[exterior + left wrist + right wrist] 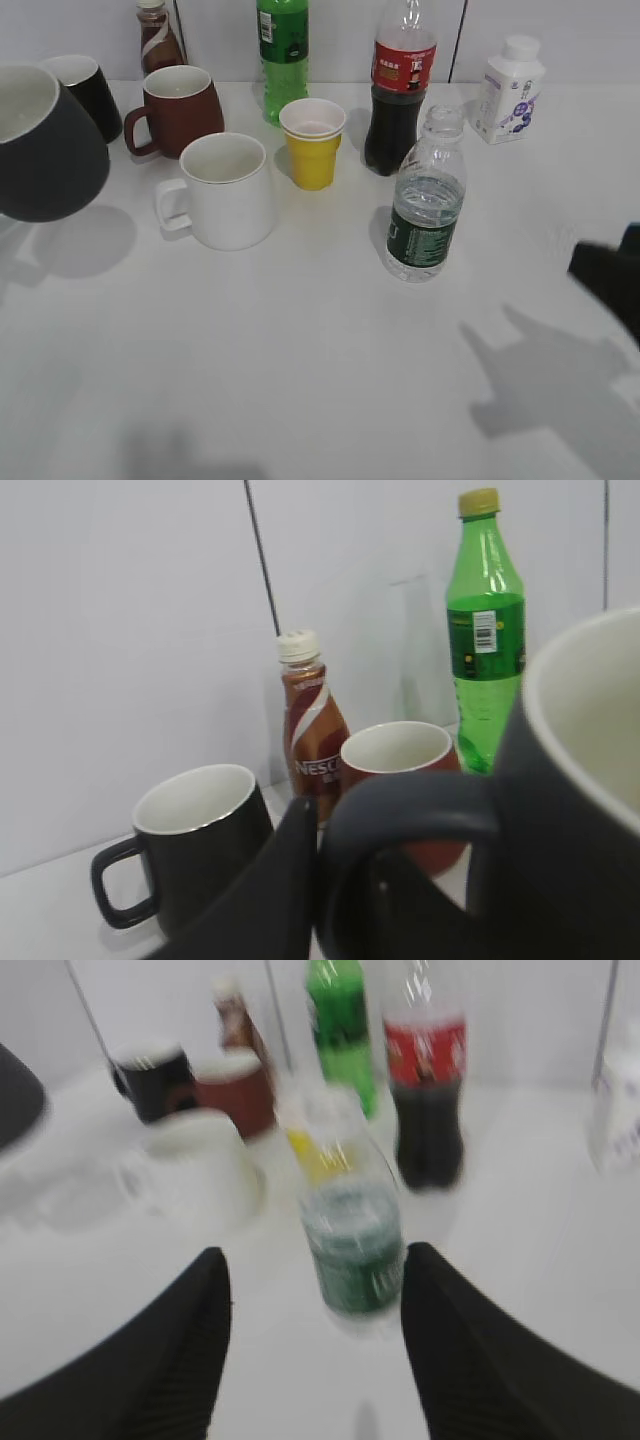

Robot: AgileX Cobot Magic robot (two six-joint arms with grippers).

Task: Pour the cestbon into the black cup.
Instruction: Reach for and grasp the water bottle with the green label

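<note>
The cestbon [425, 200], a clear capless bottle with a dark green label, stands upright right of the table's middle. In the blurred right wrist view it [352, 1240] stands just ahead of and between my open right gripper's [315, 1260] fingers, not touching them. That gripper [610, 275] shows only as a dark shape at the exterior view's right edge. The black cup [45, 150], matte charcoal with a white inside, hangs tilted above the table at far left. My left gripper [340, 850] is shut on its handle; the cup [560, 830] fills the right of the left wrist view.
A white mug [225, 190], yellow paper cup [313, 145], brown-red mug [180, 110], glossy black mug [90, 90], coffee bottle [158, 40], green soda bottle [283, 50], cola bottle [400, 90] and white bottle [508, 90] stand behind the cestbon.
</note>
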